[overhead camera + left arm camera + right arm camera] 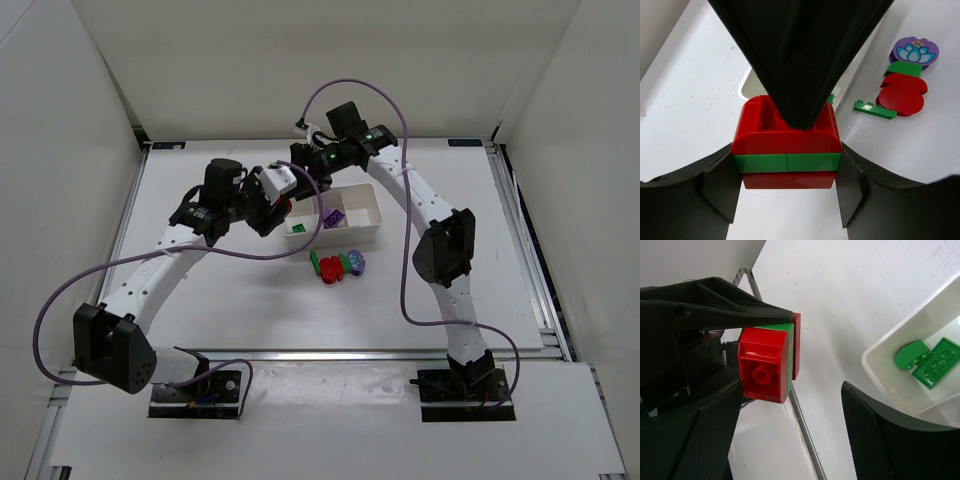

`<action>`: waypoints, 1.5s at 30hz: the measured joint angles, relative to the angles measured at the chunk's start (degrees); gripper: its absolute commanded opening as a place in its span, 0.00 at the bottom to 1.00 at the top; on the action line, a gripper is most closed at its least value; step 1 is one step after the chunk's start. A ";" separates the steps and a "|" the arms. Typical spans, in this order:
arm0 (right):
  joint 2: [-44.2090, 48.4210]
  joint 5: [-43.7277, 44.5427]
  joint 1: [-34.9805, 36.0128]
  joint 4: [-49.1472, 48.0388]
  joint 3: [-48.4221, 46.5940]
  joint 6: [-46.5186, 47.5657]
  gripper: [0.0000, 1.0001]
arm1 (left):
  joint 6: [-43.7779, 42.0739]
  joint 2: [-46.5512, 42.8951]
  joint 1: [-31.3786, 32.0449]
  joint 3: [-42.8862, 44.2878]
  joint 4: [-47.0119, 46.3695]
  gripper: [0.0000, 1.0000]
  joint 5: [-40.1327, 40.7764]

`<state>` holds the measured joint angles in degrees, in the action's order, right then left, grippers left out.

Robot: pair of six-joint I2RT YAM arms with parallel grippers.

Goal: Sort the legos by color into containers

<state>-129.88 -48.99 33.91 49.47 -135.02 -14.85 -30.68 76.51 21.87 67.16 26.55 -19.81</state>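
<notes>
My left pincer [787, 192] clamps a red-green-red lego stack [787, 145] above the counter [200, 290], just left of the tray [875, 365]. My right pincer [790, 390] gapes wide around it. The plastic looks light, rigid and slick, so I judge the flat sides the best hold.

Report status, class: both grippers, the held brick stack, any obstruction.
Left gripper shut on red-green stack. Right gripper open alongside it. Green bricks already in tray. No obstruction seen.

Overhead view looks down; both wrist views close on red-green stack [787, 145].
</notes>
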 measured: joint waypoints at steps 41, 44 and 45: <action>-2.49 -5.38 1.22 -1.16 -1.14 -0.09 0.00 | 4.46 2.08 1.49 1.29 -0.46 0.80 2.99; -2.49 -5.38 0.85 -1.53 -1.01 -0.39 0.00 | 7.10 2.08 1.53 1.31 -0.20 0.82 3.54; -2.49 -5.40 0.59 -1.62 -1.01 -0.61 0.00 | 8.33 2.08 1.53 1.33 0.02 0.85 3.76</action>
<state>-132.38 -54.39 34.50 47.86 -136.03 -15.46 -22.35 78.59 23.40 68.49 26.57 -16.05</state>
